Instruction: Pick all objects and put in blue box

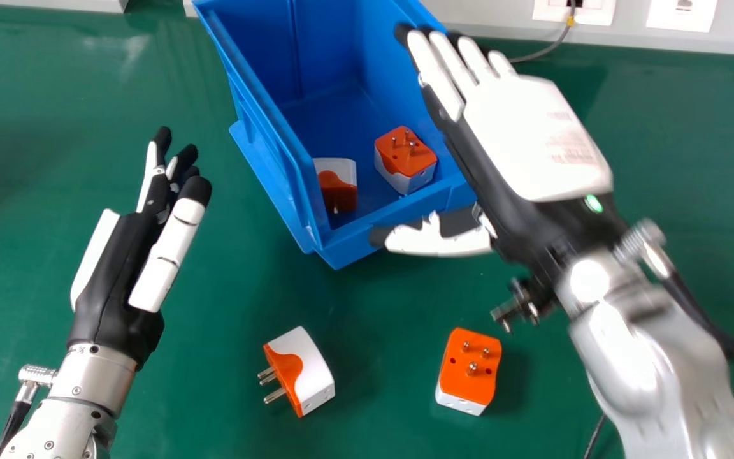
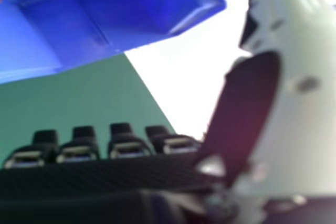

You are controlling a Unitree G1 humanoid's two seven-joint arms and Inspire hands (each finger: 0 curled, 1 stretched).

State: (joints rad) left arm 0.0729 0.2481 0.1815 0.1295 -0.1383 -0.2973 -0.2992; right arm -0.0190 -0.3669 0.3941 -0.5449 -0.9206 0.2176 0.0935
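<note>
In the head view my right hand (image 1: 526,134) is over the right side of the blue box (image 1: 329,248), open and empty, its fingers straight and its thumb above the box's near edge. The right hand view shows the same hand (image 2: 128,148) beside the blue box (image 2: 100,19). Two orange and white plug adapters lie inside the box: one (image 1: 405,156) pins up, another (image 1: 336,185) at the near left. On the table are a tilted adapter (image 1: 303,370) and one (image 1: 469,370) with pins up. My left hand (image 1: 131,255), open, is left of the box.
Behind the box, a pale wall strip (image 1: 488,19) with sockets runs along the green table's (image 1: 55,159) far edge. A thin cable (image 1: 548,51) hangs from one socket, reaching down behind my right hand.
</note>
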